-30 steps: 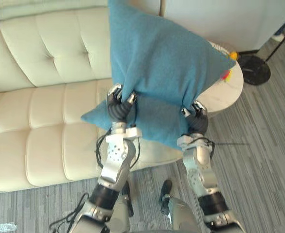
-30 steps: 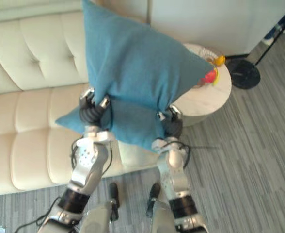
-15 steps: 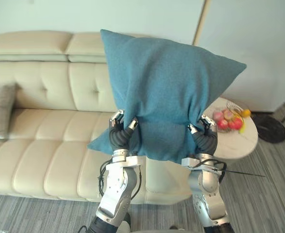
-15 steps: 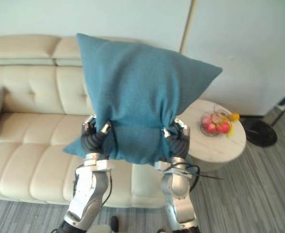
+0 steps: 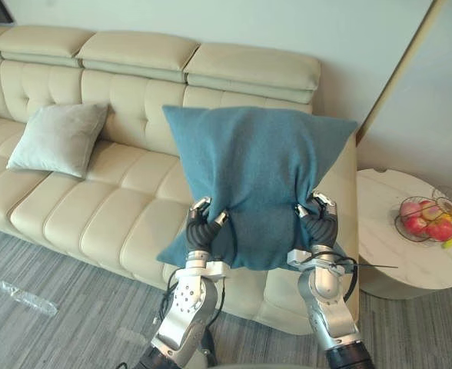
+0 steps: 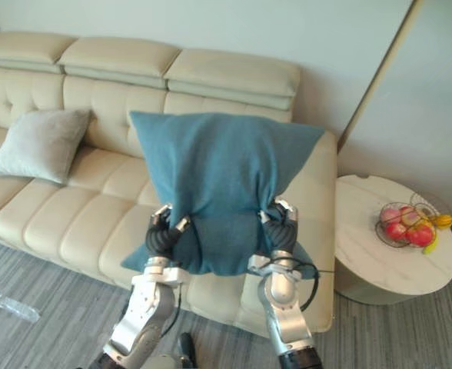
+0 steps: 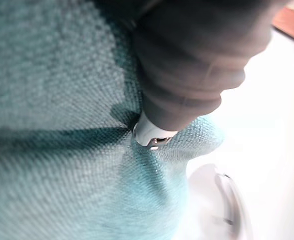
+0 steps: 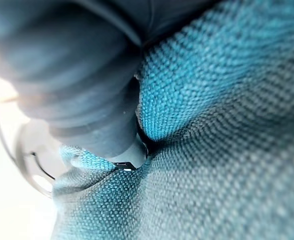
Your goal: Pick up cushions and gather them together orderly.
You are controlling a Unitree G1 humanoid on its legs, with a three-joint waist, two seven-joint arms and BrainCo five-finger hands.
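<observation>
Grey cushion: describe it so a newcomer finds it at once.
A cream tufted sofa fills the background. On its seat, toward the robot's left, a pale grey cushion leans against the backrest. Unlike the teal cushion gripped by the left hand and right hand, it is untouched.

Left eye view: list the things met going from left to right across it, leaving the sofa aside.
Grey cushion → blue cushion, pinched by the left hand and right hand → round white side table → wire basket of fruit.
</observation>
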